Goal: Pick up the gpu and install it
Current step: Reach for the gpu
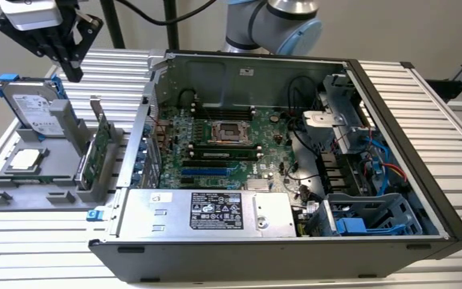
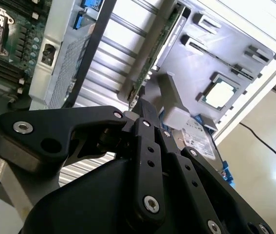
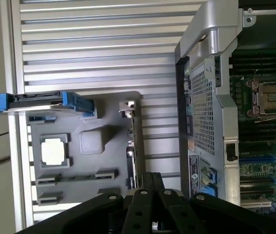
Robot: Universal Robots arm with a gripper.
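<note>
Claw [image 1: 72, 73] hangs at the upper left of the exterior view, above the grey holder [image 1: 6, 194]. Its fingers are drawn narrow, almost together, and hold nothing.

The gpu [image 1: 100, 150] stands on edge in a slot of that holder at mid left of the frame — a thin green card, upright, just beside the open computer case [image 1: 391, 114]. A hard drive [image 1: 34, 105] with blue rails stands in the holder behind it, and a processor chip [image 1: 24, 159] lies flat near the front. Everything sits on a slatted metal tabletop [image 1: 447, 150].

In both wrist views the claw [image 2: 142, 106] [image 3: 150, 178] looks roughly in line with the card's thin top edge [image 2: 159, 44] [image 3: 133, 146], but apart from it.

By this, the pick-up step is in hand and no grasp is made yet. Taking the card seems to call for parting the fingers, straddling that narrow edge squarely and keeping clear of the hard drive — then lifting straight up from the slot.
</note>
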